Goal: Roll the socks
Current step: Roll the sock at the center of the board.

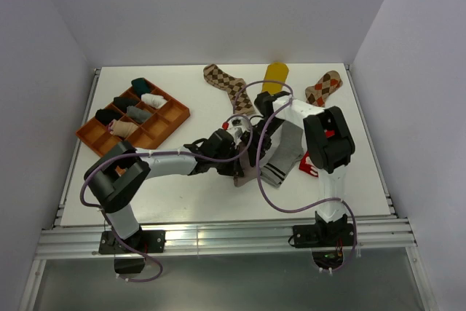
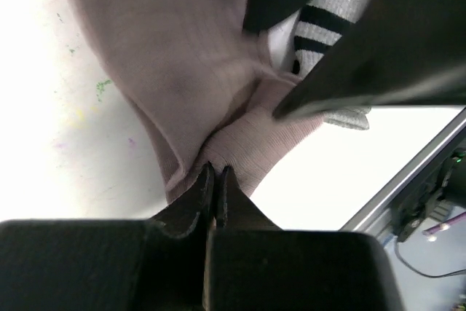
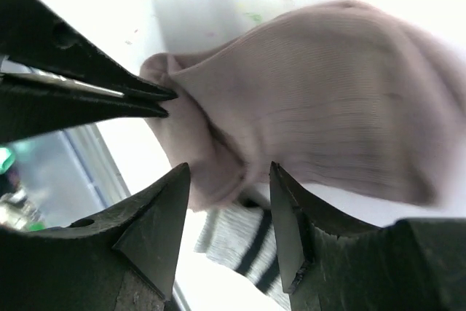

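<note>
The taupe sock (image 1: 246,173) lies bunched on the white desk (image 1: 364,180). Well to the left of it and farther back sits the orange compartment tray (image 1: 175,112), with several rolled socks (image 1: 153,100) in its cells. Beyond the taupe sock, toward the back wall, lie a brown argyle sock (image 1: 226,84) and the mustard sock (image 1: 275,76), with a second argyle sock (image 1: 324,89) off to the back right. The grey striped sock (image 1: 284,154) lies just to its right, partly underneath it, and the red sock (image 1: 309,164) lies farther right, mostly hidden behind the right arm. From above, both arms and their purple cables (image 1: 269,198) crowd over the taupe sock and cover most of it.

The left end effector (image 2: 216,174) has its fingers pressed together, pinching a fold at the near edge of the taupe sock, which spreads away from the tips. The right end effector (image 3: 229,172) is spread wide. The folded end of the taupe sock lies in the gap between its fingertips and just beyond them, and neither fingertip is clamped on the fabric.
</note>
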